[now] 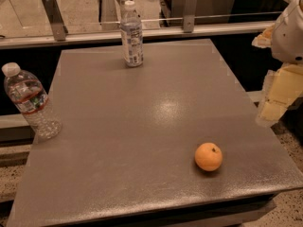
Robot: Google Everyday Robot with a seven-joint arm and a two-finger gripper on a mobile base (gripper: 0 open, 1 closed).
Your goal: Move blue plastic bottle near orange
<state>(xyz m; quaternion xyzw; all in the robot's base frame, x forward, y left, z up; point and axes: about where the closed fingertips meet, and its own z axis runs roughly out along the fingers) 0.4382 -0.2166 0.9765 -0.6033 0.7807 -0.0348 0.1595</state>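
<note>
The blue plastic bottle (131,34) stands upright at the far edge of the grey table (142,126), left of centre, with a white cap and a white-and-blue label. The orange (208,156) sits near the front right of the table, far from the bottle. My gripper (274,105) hangs at the right edge of the view, beside the table's right side, above and to the right of the orange. It holds nothing that I can see.
A clear ribbed bottle with a red-banded label (29,101) stands at the table's left edge. A glass railing with metal brackets (53,15) runs behind the table. The floor shows on the right.
</note>
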